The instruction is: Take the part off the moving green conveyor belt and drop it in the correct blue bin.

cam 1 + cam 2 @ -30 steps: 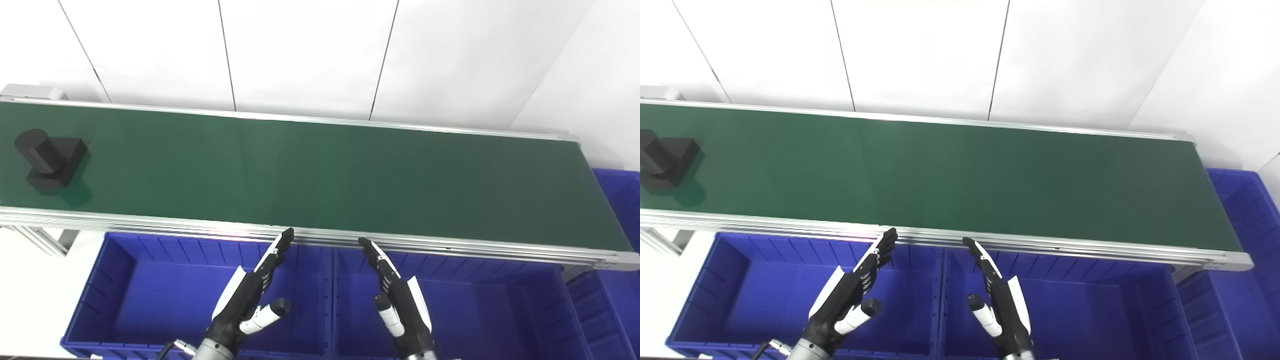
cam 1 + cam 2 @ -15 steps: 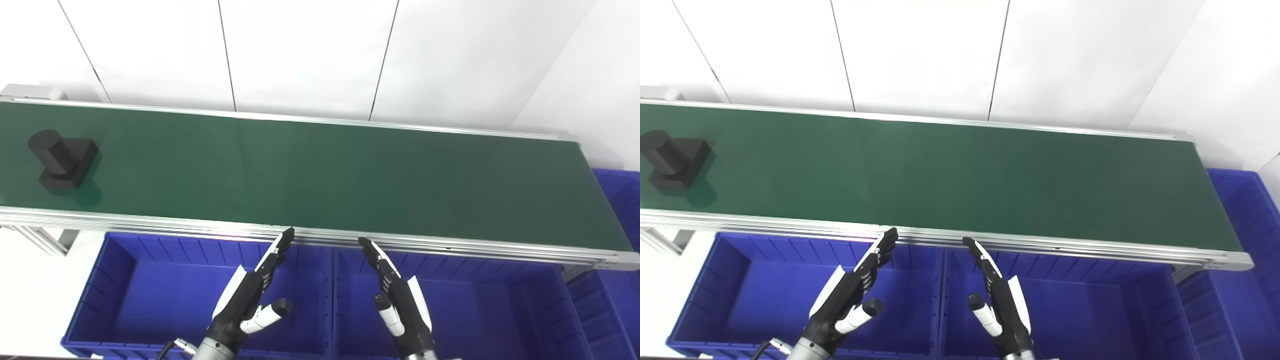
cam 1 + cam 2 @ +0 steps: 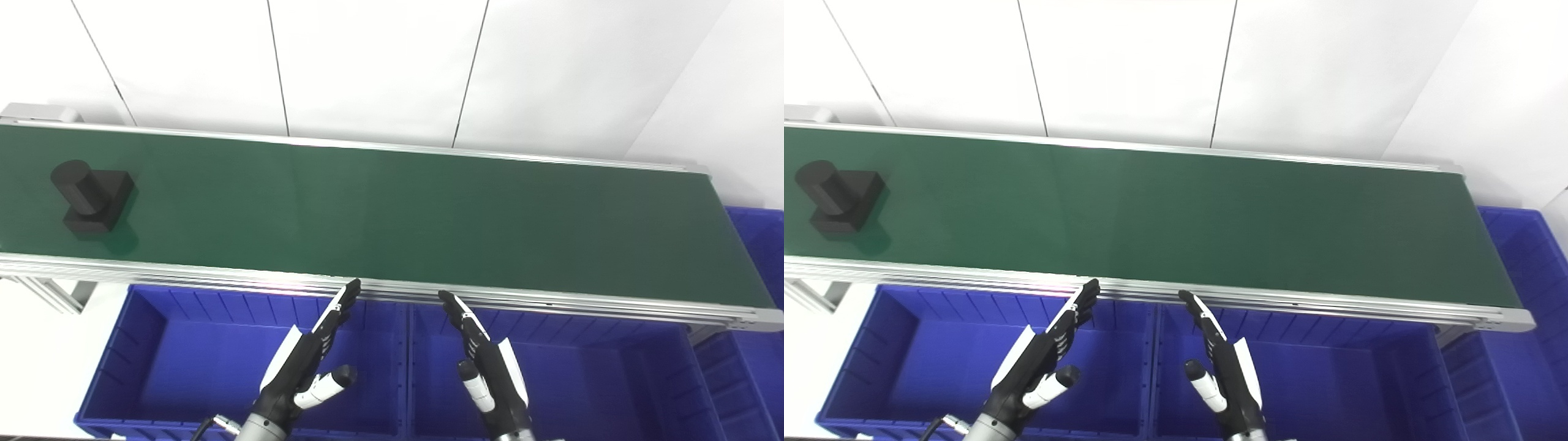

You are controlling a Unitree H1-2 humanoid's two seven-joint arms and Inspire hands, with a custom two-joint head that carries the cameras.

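While part [image 3: 92,196] rides belt [image 3: 392,214] far left | both hands spread empty over bins, left [image 3: 306,361], right [image 3: 487,367] | awaiting reach

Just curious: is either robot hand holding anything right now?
Nothing is held. The left robot hand and right robot hand are open; the black part lies untouched on the conveyor belt.

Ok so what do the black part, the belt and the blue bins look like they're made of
Black part: matte, uniformly dark, no glints, so probably plastic, possibly printed or cast; can't tell for sure.
Belt: smooth green sheet with a soft sheen, likely rubber or PVC, running between bright silver rails that look like aluminium.
Blue bins: evenly coloured, glossy, with moulded ribs on the walls, so most likely injection-moulded plastic.
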